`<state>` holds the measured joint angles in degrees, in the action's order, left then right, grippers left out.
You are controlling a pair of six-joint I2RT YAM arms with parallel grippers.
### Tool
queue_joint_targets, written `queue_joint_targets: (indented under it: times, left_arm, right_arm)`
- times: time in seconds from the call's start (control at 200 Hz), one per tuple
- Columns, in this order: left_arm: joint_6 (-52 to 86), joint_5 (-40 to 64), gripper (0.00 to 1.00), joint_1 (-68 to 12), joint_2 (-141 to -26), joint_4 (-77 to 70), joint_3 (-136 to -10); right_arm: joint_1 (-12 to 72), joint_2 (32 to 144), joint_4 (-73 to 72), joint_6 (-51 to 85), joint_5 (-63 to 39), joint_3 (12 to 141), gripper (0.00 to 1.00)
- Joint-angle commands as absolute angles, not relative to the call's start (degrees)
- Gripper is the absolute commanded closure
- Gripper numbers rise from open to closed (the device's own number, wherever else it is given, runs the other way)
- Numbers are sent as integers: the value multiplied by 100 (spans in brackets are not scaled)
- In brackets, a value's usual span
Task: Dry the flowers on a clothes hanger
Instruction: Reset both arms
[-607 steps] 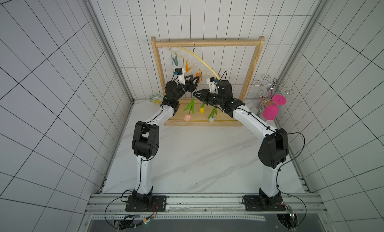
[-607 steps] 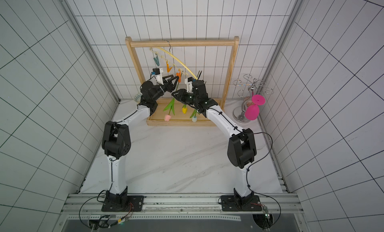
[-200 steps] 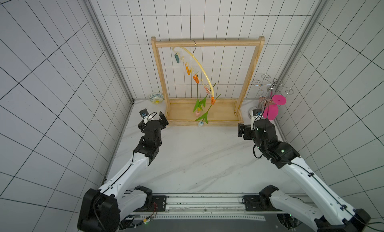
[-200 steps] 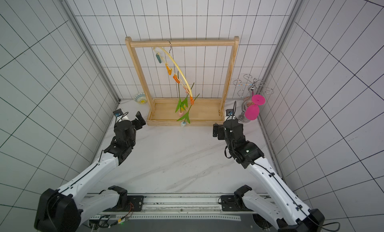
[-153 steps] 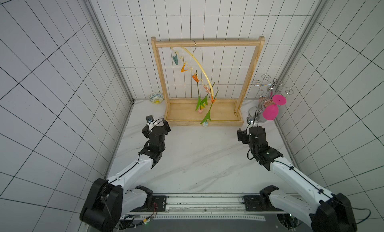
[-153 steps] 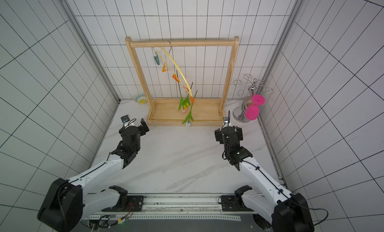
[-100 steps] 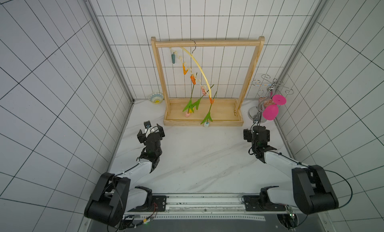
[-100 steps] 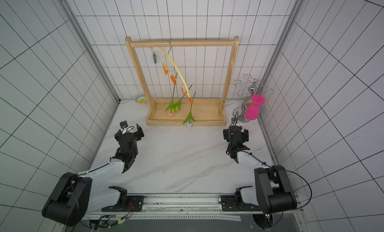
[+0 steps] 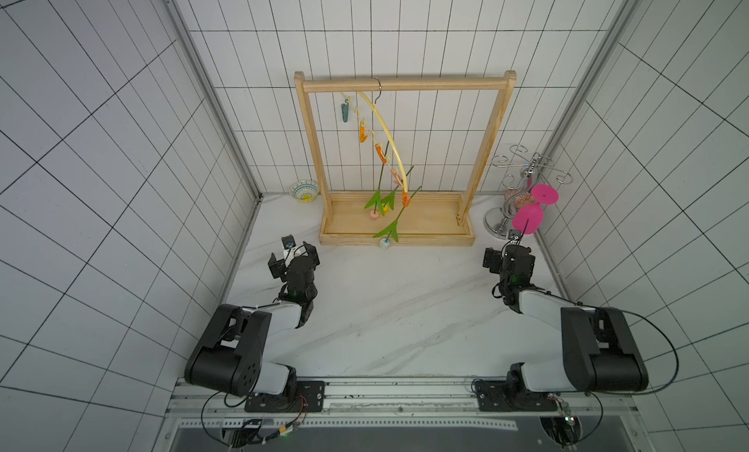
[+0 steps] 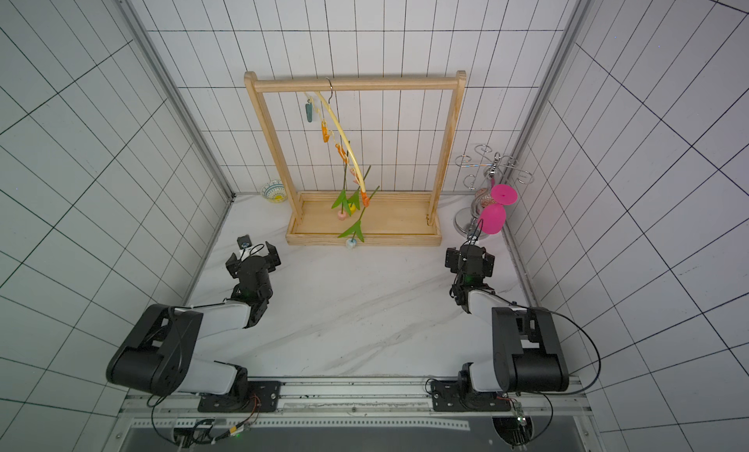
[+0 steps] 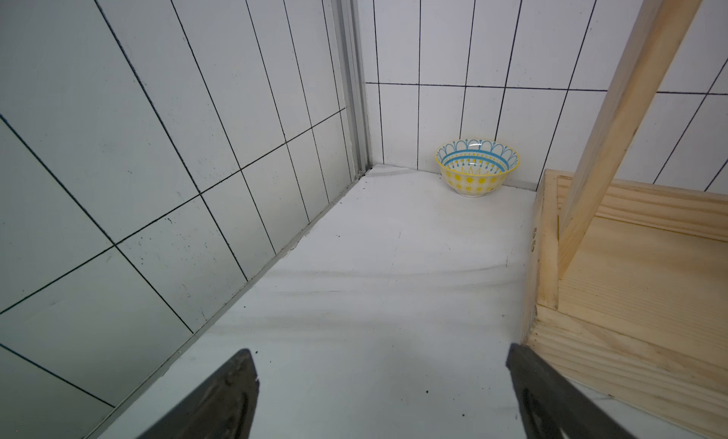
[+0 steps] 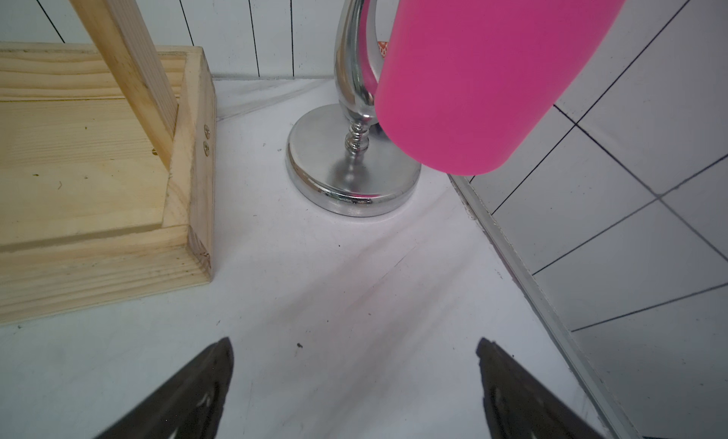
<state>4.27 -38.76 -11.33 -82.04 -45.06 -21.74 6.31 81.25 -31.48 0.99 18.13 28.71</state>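
The left gripper (image 9: 292, 254) is holding its fingers (image 11: 220, 397) wide apart with nothing between them, hovering low over the white marble table (image 9: 385, 308). Past these fingers, the near corner of the wooden rack (image 9: 405, 84) is sitting just beside the inner fingertip. Farther ahead, a small yellow and blue bowl (image 11: 477, 167) is resting in the corner where the tiled walls meet. The right gripper (image 9: 508, 257) is likewise keeping its fingers (image 12: 524, 397) spread and empty above the table. Ahead of them the round foot of a silver stand (image 12: 350, 181) is sitting on the table. A pink glass (image 12: 472, 82) is hanging upside down from the stand, close above and in front of the fingertips. The other near corner of the rack's base is lying off to their inner side. Between the two grippers and well beyond both sets of fingers, the clothes hanger (image 9: 385, 133) is hanging by its metal hook from the rack's top bar. It is tilting steeply, so that one end is pointing down toward the base. The flowers are dangling head down from that lower end, clipped by their stems and well apart from either gripper. The pink flower (image 9: 373, 215) and the yellow flower (image 9: 386, 208) are hanging close together over the base tray. The white flower (image 9: 384, 244) is hanging lowest, in front of the tray's front edge and nearest to the fingers.
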Motion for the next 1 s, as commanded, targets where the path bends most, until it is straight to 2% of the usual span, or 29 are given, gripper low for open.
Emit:
queue_joint_targets:
  times: [0.0, 0.08, 0.155, 0.215, 0.265, 0.32, 0.4, 0.475, 0.6, 0.835, 0.994]
  left_arm:
    - [376, -3917, 1, -1082, -8117, -5220, -1901]
    - [-188, -3133, 1, -1110, -8226, -6025, -1640]
    - [-820, -3173, 1, -1749, -7966, -5028, -2180]
    - [5, -3396, 1, -2030, -7743, -3440, -3015]
    - [692, -2775, 1, -1996, -7622, -2356, -3641]
    - [1372, -1712, 1, -1797, -7684, -1961, -4102]
    - [2049, -184, 1, -1481, -7984, -2230, -4508]
    - [2319, 166, 1, -1425, -8525, -2859, -4893]
    - [2429, 752, 1, -1424, -9363, -2655, -5994]
    - [2839, 1027, 1, -1502, -10656, -3081, -6922]
    - [2901, 1090, 1, -1673, -11015, -3486, -7094]
  right_arm:
    - [562, 8030, -3322, 237, 1818, 2753, 1]
    - [562, 7817, -3390, 307, 1734, 2598, 1]
    - [600, 7465, -3083, 333, 1577, 2600, 1]
    - [674, 7155, -2641, 394, 1492, 2742, 1]
    - [798, 6933, -2280, 411, 1507, 2884, 1]
    - [894, 6745, -1816, 863, 1610, 3090, 1]
    - [895, 6637, -1026, 1424, 1261, 3467, 1]
    - [942, 6662, -666, 1363, 797, 3700, 1]
    - [1017, 6564, -709, 1353, 738, 3669, 1]
    - [1037, 6426, -716, 1466, 610, 3699, 1]
    - [1046, 6524, -704, 1485, 532, 3753, 1]
